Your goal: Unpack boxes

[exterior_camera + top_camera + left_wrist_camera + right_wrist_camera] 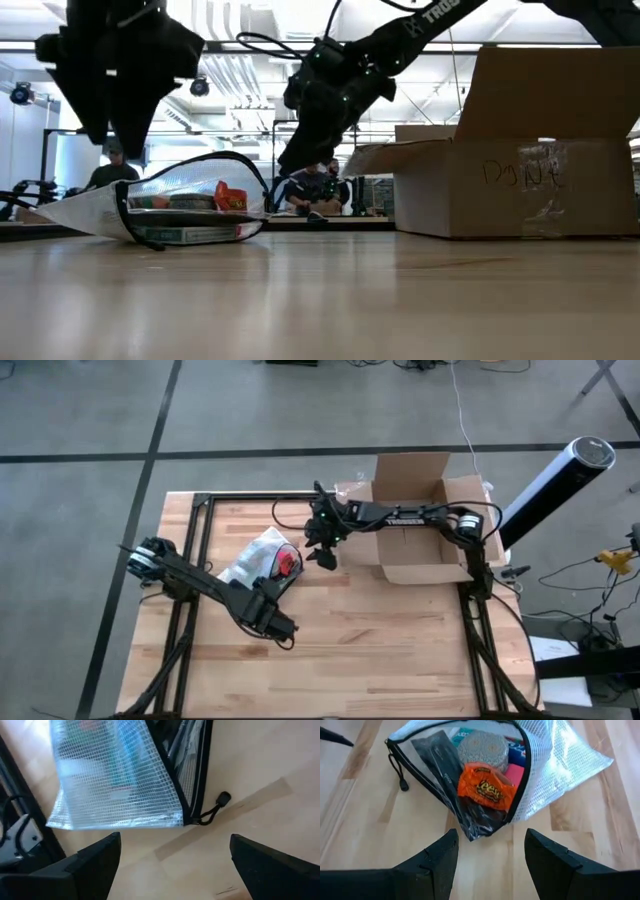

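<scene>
The cardboard box (425,520) is sitting open at about two o'clock on the table (400,660), its flaps folded outward, so its inside is standing exposed for reaching in. The mesh zip pouch (258,558) is lying flat near the table's centre, toward ten o'clock from the middle, well apart from the box; it is bulging with small packets, an orange candy wrapper (487,791) showing at its unzipped mouth.

The left gripper (275,622) is hanging just beside the pouch at its six o'clock side, fingers spread wide and gripping nothing; in its wrist view the pouch's zipper pull (223,798) is lying free on the wood between and beyond the fingers, which suggests the pouch is resting there released.

The right gripper (326,552) is reaching from the box side toward the pouch's three o'clock edge, hovering above the open mouth with fingers parted and empty, seemingly lining up to pick out the contents.
</scene>
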